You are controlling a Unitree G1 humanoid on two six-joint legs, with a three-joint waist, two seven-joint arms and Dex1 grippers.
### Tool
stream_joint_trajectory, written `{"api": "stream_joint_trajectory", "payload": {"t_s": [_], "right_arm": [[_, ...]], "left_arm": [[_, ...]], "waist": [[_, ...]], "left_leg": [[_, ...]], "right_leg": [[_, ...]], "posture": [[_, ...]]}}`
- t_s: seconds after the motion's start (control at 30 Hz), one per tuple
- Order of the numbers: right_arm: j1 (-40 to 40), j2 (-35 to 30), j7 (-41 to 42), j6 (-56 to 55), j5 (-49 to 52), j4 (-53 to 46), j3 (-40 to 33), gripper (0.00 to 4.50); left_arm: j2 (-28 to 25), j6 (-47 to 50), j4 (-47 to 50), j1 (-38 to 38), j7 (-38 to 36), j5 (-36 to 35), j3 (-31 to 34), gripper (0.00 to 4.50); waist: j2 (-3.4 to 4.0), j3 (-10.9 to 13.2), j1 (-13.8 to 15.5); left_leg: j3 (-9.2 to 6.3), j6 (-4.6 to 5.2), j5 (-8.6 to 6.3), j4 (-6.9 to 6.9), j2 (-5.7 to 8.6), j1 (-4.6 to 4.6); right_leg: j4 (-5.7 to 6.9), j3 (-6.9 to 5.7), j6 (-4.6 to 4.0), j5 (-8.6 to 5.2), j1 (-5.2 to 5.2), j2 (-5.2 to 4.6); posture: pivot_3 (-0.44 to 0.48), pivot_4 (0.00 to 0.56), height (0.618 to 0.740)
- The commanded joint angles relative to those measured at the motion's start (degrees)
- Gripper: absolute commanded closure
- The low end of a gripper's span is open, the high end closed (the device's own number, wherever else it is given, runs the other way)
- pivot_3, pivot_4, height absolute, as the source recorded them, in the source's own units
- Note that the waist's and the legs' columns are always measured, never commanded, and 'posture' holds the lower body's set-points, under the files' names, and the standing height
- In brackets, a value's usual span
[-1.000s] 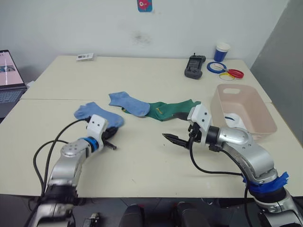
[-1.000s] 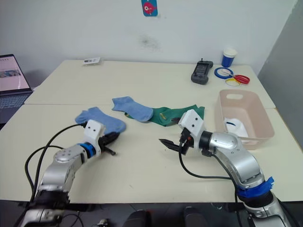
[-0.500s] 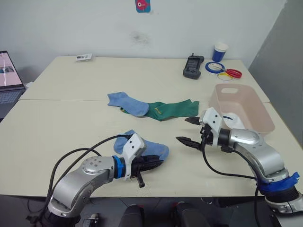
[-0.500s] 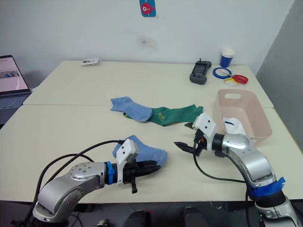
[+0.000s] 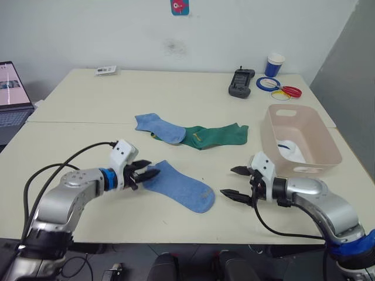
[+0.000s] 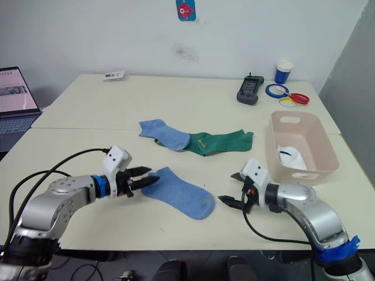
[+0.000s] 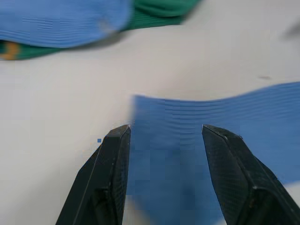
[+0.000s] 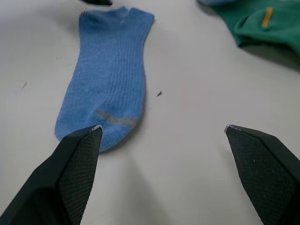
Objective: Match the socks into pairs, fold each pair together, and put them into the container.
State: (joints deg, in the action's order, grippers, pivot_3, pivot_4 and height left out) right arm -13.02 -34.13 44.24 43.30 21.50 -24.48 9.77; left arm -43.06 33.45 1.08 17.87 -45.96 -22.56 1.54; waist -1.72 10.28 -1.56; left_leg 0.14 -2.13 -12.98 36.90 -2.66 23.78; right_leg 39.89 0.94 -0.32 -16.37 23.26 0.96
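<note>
straddling light blue sock [image 5: 179, 185] cuff, left fingers [image 7: 112, 173] apart, empty.

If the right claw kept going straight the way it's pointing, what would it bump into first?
Most likely the light blue sock lying flat on the table. The right gripper is open and points toward the sock's toe end, which in the right wrist view sits just ahead of one finger. It may pass slightly beside it; depth is unclear.

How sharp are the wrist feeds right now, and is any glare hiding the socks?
Left wrist view: soft, the light blue sock near the left end effector is smeared, the far socks too. Right wrist view: crisp, the sock's ribbing reads clearly and the green sock stays clear. Left eye view: even light, soft shadows, no glare on the table.
</note>
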Motion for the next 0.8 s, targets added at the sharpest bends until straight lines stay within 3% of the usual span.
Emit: {"api": "stream_joint_trajectory", "payload": {"t_s": [0.03, 0.2, 0.23, 0.3, 0.53, 0.67, 0.8], "right_arm": [[0.9, 3.1, -2.2, 3.2, 1.6, -3.2, 2.9, 0.0], [-0.2, 4.3, -3.2, 6.5, -0.4, -1.0, 7.7, 0.0], [-0.5, 4.8, -3.7, 6.5, -0.7, -0.4, 8.2, 0.18], [-1.1, 5.4, -3.7, 6.9, -0.5, 0.2, 8.8, 0.62], [-2.3, 7.4, -4.3, 5.3, -0.8, 2.9, 8.6, 3.07], [-3.8, 7.3, -3.9, 4.9, -0.4, 4.5, 6.7, 4.48], [-7.0, 5.0, -1.3, 2.9, -0.5, 8.3, 4.8, 4.48]], "left_arm": [[1.3, -7.2, -6.4, 2.7, -1.8, 5.2, -3.4, 2.02], [2.5, -9.2, -11.1, 4.0, -4.3, 8.0, -6.2, 2.02], [2.6, -9.4, -11.8, 4.2, -4.5, 8.7, -6.5, 1.99], [2.8, -9.4, -12.6, 4.4, -4.7, 9.2, -6.5, 2.4], [2.4, -8.6, -11.1, 3.3, -6.4, 8.6, -5.5, 4.47], [1.8, -4.6, -6.8, 0.9, -5.5, 6.3, -2.6, 4.5], [1.4, 2.3, 2.5, -4.9, -2.6, 3.5, 1.2, 4.5]], "waist": [[0.0, 0.0, -0.1], [-0.02, 0.0, -0.1], [-0.03, 0.0, -0.1], [-0.05, -0.1, -0.1], [-0.05, -0.1, -0.2], [-0.05, -0.1, -0.4], [-0.06, -0.1, -0.5]], "left_leg": [[0.01, 0.0, 0.0, 0.0, 0.0, 0.0], [-0.01, 0.0, 0.0, 0.02, -0.03, 0.01], [0.01, 0.0, 0.0, 0.02, -0.02, -0.02], [0.0, 0.0, 0.0, 0.02, -0.01, -0.03], [0.01, 0.0, 0.0, 0.01, -0.01, -0.05], [0.01, 0.0, 0.0, 0.01, -0.03, -0.05], [-0.01, 0.0, 0.0, 0.01, -0.06, -0.05]], "right_leg": [[0.0, 0.0, 0.0, 0.0, 0.0, 0.0], [0.03, -0.04, 0.0, 0.0, 0.0, 0.0], [0.04, -0.01, 0.01, 0.0, -0.02, 0.0], [0.04, -0.04, 0.01, 0.01, -0.02, 0.0], [0.05, -0.02, 0.01, 0.01, -0.03, 0.02], [0.06, -0.01, 0.01, 0.01, -0.02, 0.02], [0.05, 0.0, 0.01, 0.01, -0.02, 0.0]], "posture": [[0.0, 0.15, 0.74], [0.0, 0.15, 0.74], [0.0, 0.15, 0.74], [0.0, 0.15, 0.74], [0.0, 0.15, 0.74], [0.0, 0.15, 0.74], [0.0, 0.15, 0.74]]}}
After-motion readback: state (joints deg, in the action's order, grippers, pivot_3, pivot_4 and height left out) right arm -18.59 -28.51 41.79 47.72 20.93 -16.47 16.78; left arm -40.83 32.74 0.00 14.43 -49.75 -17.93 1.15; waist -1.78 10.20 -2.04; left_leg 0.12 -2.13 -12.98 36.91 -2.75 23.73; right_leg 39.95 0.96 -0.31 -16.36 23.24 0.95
